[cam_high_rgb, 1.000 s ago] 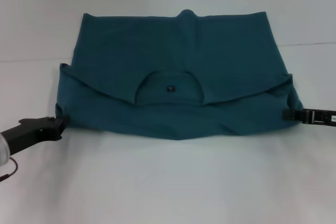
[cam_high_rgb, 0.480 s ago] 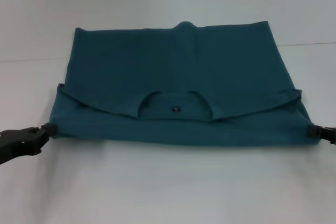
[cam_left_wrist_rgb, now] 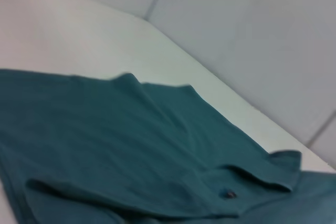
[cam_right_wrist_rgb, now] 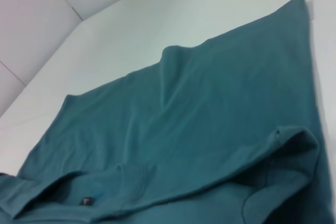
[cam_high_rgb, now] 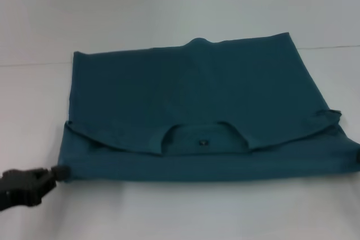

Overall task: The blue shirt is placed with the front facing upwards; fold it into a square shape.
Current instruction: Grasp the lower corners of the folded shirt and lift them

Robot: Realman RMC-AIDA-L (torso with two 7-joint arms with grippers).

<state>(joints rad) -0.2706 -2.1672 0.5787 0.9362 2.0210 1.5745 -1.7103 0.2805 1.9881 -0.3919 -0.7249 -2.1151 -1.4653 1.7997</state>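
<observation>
The blue shirt [cam_high_rgb: 191,94] lies on the white table with its plain teal front up. Its near part is doubled over, so the neckline and small dark neck label [cam_high_rgb: 203,143] show near the front fold. My left gripper [cam_high_rgb: 56,172] is at the shirt's near left corner, shut on the cloth there. The near right corner runs to the right edge of the head view, and my right gripper is outside it. Both wrist views show the shirt [cam_left_wrist_rgb: 131,140] [cam_right_wrist_rgb: 210,108] and its label [cam_left_wrist_rgb: 229,194] [cam_right_wrist_rgb: 85,201], no fingers.
The white table [cam_high_rgb: 169,212] extends in front of the shirt and to its left. A pale wall [cam_high_rgb: 169,4] rises behind the table's far edge.
Both grippers have drawn the folded front edge toward me and outward. The fold and the neck label have slid nearer. The right gripper has left the head view.
</observation>
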